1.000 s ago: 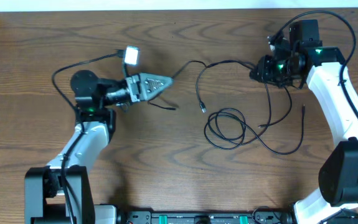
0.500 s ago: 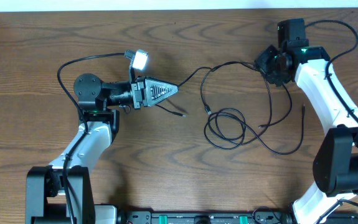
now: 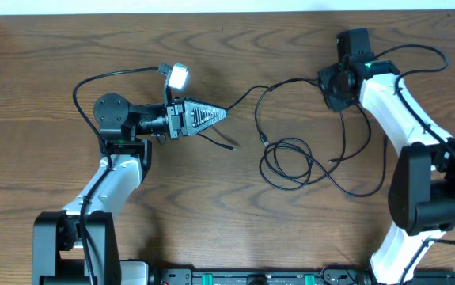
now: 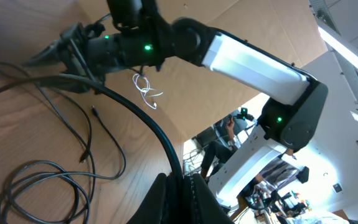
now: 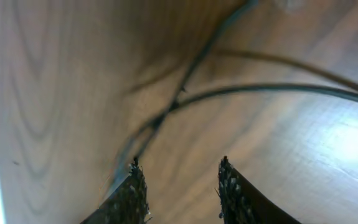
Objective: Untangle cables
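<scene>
Clamps the left gripper [image 3: 224,112] shut on a black cable [image 3: 286,80], fingers pressed together with the cord issuing from between them in the left wrist view. Points that gripper to the right across the desk [image 3: 69,198]. Carries a small shiny camera [image 3: 178,77] just beside the wrist.

Runs the held cable left to right along its long axis, rising slightly toward the far edge, up to the right gripper [image 3: 330,89]. Shows a short tail [image 3: 219,141] below the left gripper, slanting down and to the right, plug end outward.

Holds the right gripper's fingers apart, bare wood showing between them in the right wrist view and nothing pinched. Shows blurred cords crossing just ahead of the fingertips; cannot tell whether any of them touches.

Shows a loose coil [image 3: 265,166] of black cable flat on the desk, near the middle, between the two arms. Sends one strand from the coil out to the right, ending in a free end [image 3: 385,141] that points toward the far edge, well apart from the coil.

Shows a thin white cord [image 4: 146,92] in the left wrist view, curled small on the brown surface beyond the right arm, apart from the black ones.
</scene>
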Controlling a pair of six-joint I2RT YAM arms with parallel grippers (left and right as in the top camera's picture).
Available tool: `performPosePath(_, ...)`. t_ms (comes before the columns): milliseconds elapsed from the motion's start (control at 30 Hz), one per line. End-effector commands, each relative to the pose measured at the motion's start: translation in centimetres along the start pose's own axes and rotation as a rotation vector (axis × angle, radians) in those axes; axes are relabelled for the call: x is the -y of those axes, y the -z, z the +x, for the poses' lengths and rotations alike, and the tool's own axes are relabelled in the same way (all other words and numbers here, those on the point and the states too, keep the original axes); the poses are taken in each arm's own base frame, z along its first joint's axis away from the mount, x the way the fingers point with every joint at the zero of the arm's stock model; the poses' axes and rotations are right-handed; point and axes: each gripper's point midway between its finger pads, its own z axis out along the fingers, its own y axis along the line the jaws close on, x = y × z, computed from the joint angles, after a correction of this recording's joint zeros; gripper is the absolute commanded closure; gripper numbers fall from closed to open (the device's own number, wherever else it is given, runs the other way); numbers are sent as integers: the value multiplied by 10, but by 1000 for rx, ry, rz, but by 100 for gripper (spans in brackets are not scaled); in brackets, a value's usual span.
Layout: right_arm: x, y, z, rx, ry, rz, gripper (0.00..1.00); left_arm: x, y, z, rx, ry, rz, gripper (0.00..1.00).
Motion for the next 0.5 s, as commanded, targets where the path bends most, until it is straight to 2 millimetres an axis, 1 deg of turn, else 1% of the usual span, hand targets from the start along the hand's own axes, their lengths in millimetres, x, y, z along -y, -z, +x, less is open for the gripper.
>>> performPosePath(0, 4, -26, -5, 38, -56, 19, 69, 4, 0, 0, -14, -41, 8, 92)
performPosePath(67, -2, -38, -9, 49, -48, -8, 72, 4, 0, 0, -15, -41, 8, 93)
performPosePath(133, -7, -45, -12, 61, -23, -32, 77, 4, 0, 0, -18, -41, 9, 93)
performPosePath(167, -9, -48, -12, 63, -13, -41, 80, 5, 0, 1, -21, -41, 11, 93)
performPosePath(233, -14, -48, -14, 72, 23, -61, 93, 5, 0, 1, -24, -41, 12, 92)
performPosePath(267, -18, -46, -19, 88, 57, -76, 99, 5, 0, 2, -30, -42, 14, 93)
performPosePath(367, -36, -35, -30, 127, 210, -141, 99, 6, 0, 5, -46, -41, 20, 92)
performPosePath(467, -46, -14, -39, 163, 350, -168, 99, 6, 0, 5, -45, -42, 20, 92)
